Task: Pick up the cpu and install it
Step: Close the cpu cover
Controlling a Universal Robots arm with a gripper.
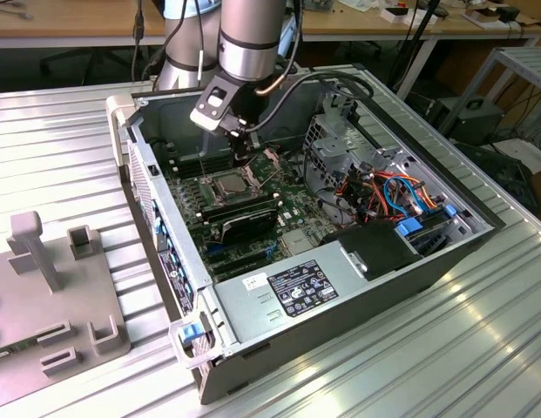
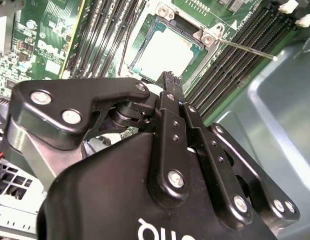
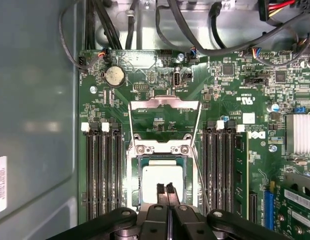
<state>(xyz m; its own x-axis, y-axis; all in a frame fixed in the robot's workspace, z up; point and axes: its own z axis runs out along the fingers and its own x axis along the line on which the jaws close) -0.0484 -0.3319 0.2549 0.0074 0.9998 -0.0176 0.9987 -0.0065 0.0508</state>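
The hand [image 3: 166, 187] is seen with its two black fingers pressed together and nothing gripped between them. It is held low over the cpu [image 3: 162, 177], with the fingertips over one edge of the chip; whether they touch it cannot be told. The cpu is seated flat in the socket frame [image 3: 136, 175], with its pale metal top exposed. The socket's hinged metal plate [image 3: 164, 107] is swung open and stands away from the chip. A thin lever rod [image 2: 247, 50] is seen sticking out beside the socket in the second wrist view. The socket is flanked on both sides by rows of black memory slots [image 3: 102, 170], all mounted on the green motherboard [image 3: 159, 80]. In the exterior view the board is shown inside an open computer case [image 1: 383, 296], which is laid on its side on a ribbed metal table [image 1: 61, 139]. A grey fixture [image 1: 43, 287] is set on the table at the exterior view's left, well apart from the hand.
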